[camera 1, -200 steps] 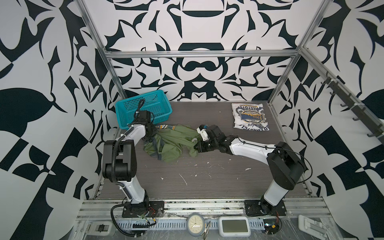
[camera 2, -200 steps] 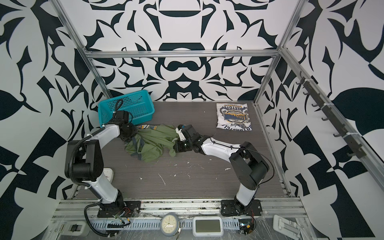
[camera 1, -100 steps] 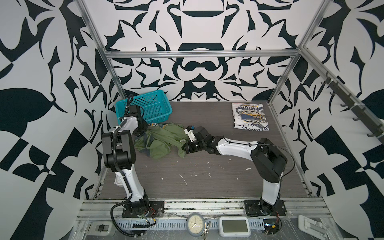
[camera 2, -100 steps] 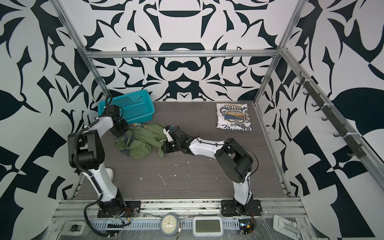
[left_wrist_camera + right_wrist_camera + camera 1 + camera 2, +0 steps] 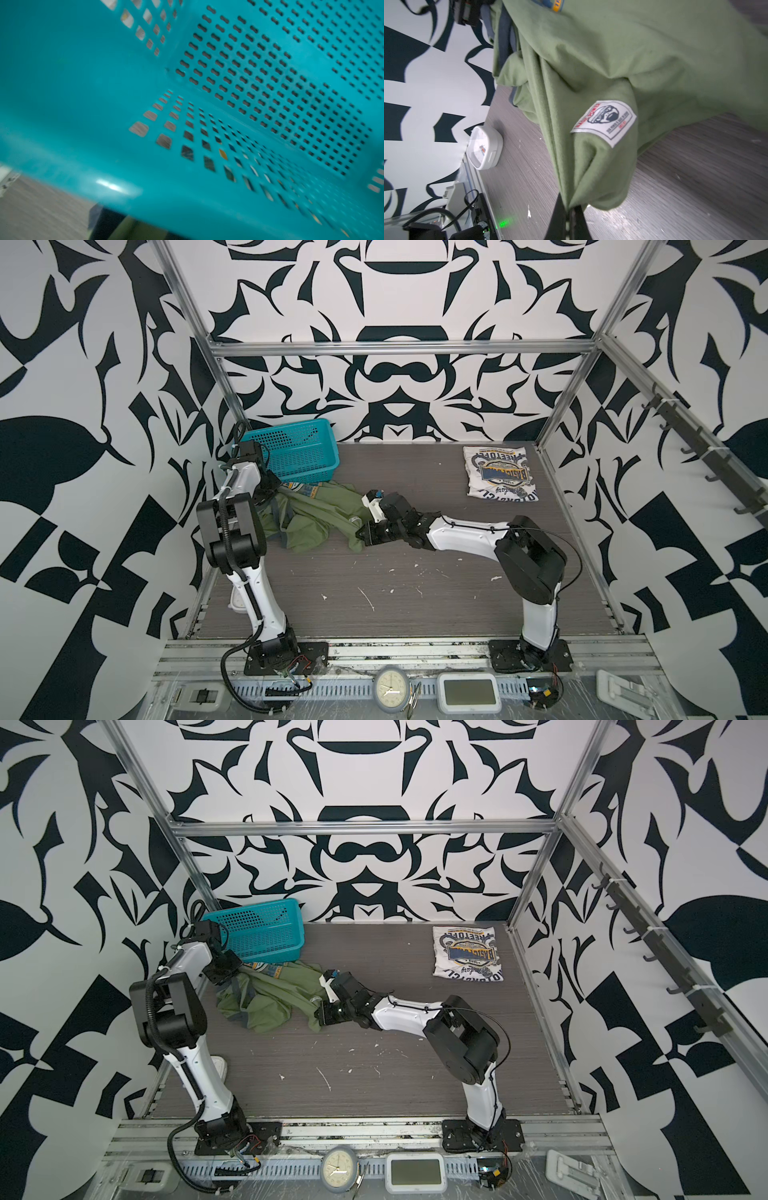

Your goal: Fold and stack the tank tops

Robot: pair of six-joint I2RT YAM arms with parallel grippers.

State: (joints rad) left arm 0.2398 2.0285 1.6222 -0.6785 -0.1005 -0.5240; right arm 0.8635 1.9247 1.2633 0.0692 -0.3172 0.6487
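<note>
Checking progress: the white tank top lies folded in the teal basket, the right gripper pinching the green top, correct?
No: the white tank top lies folded on the table, outside the basket, as both top views show. The right gripper pinches the green top.

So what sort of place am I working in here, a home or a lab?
Most likely a lab test cell, not a home: patterned panels on an aluminium frame enclose the table, left arm and right arm bolted to a front rail, with a clock below.
</note>
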